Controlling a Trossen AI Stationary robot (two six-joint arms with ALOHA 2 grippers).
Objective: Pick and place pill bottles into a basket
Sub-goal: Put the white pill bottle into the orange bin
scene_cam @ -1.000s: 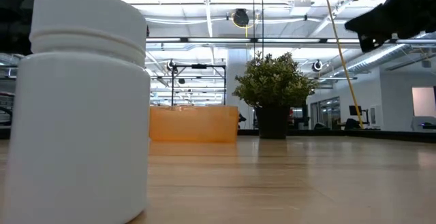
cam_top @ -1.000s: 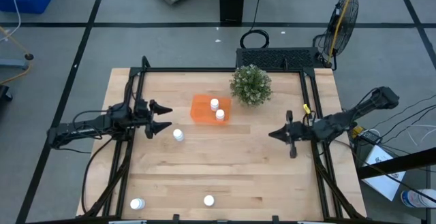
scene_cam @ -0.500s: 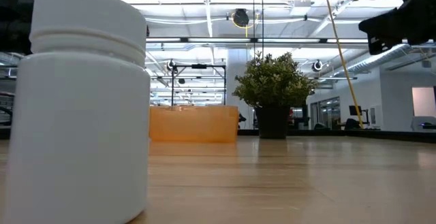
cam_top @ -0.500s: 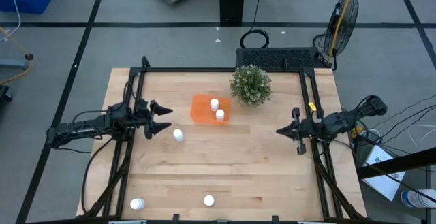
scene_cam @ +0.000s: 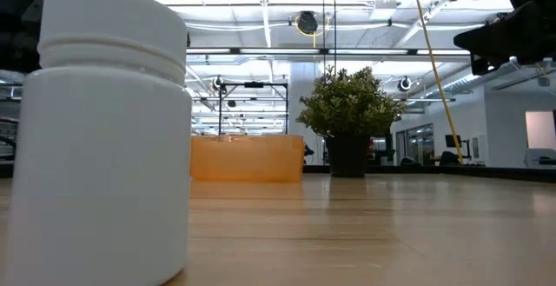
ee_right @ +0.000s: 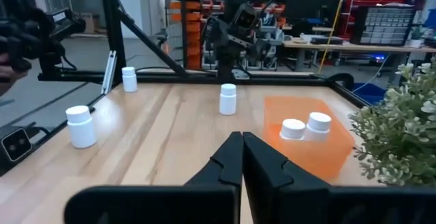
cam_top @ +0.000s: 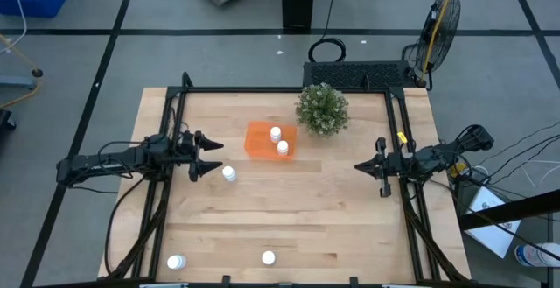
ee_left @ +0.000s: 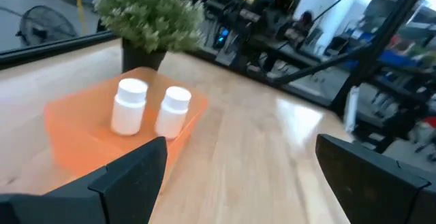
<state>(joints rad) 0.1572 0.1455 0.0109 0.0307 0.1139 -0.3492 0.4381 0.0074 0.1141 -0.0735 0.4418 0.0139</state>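
Two pill bottles in the orange basket, three loose on the tabletop.

The basket (cam_top: pixel 269 140) sits just beside the bushy plant (cam_top: pixel 322 108), holding two pill bottles (cam_top: pixel 279 141); a third bottle (cam_top: pixel 228 173) stands near it, just ahead of the left end effector (cam_top: pixel 213 154), whose fingers are spread wide and empty; two more bottles (cam_top: pixel 177 261) (cam_top: pixel 269 257) stand at the tabletop's (cam_top: pixel 332 218) near edge; the right end effector (cam_top: pixel 360 166) hovers near the right rail, fingers pressed together, holding nothing.
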